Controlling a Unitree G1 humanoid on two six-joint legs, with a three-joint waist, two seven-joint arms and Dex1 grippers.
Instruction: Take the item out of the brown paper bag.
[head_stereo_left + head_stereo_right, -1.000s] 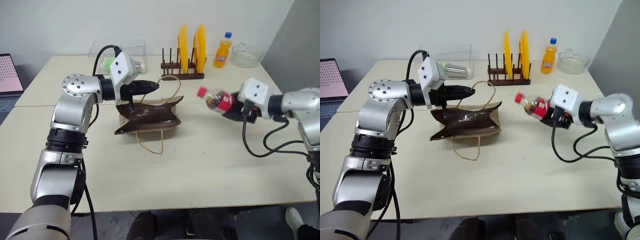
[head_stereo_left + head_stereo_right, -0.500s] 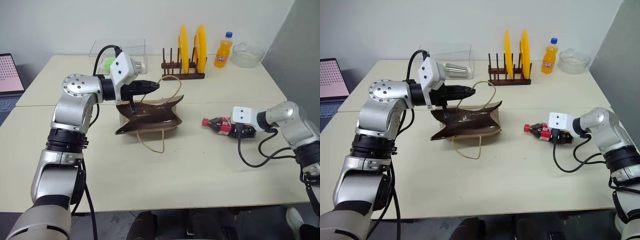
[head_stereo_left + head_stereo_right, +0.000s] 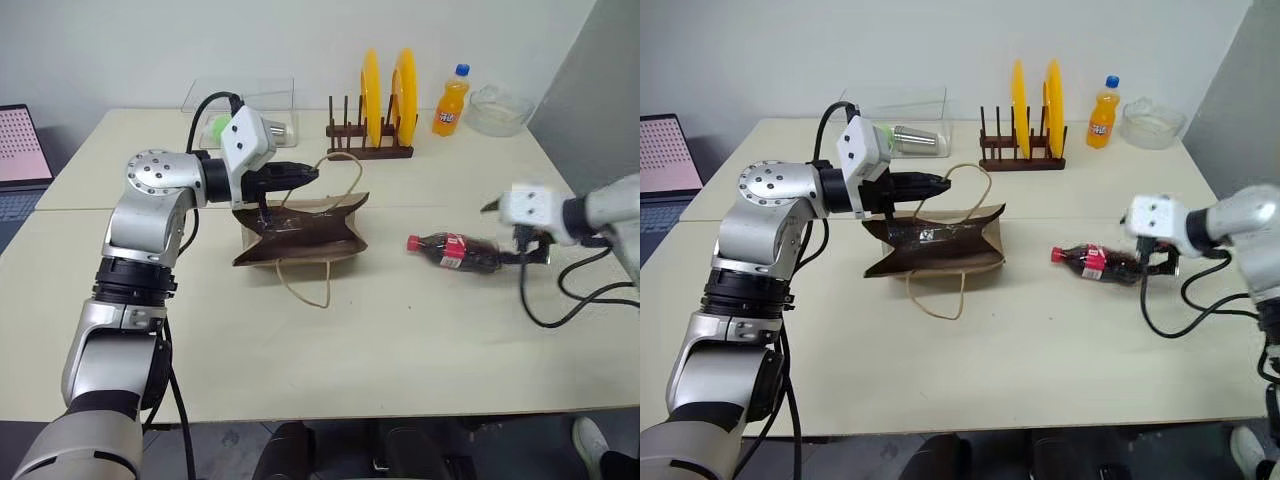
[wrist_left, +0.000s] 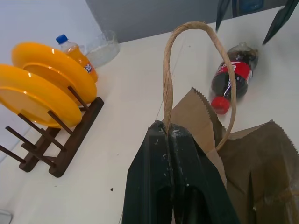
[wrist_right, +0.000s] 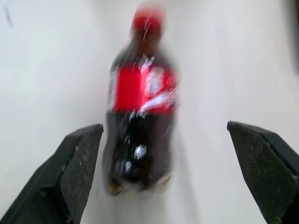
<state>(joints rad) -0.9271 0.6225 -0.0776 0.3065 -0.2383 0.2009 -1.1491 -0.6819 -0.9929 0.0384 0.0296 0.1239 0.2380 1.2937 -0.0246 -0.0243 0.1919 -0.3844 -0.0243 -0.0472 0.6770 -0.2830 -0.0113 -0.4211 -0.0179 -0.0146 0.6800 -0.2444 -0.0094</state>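
No word, number or brand name can be read anywhere. The cola bottle (image 4: 232,73) lying on the counter (image 3: 400,350), at about three o'clock from the brown paper bag (image 3: 300,235), wears a red label with white script across it, too smeared to spell out. The orange soda bottle (image 3: 449,101), at about one o'clock from the bag, has a small blue label whose print is too tiny to read.
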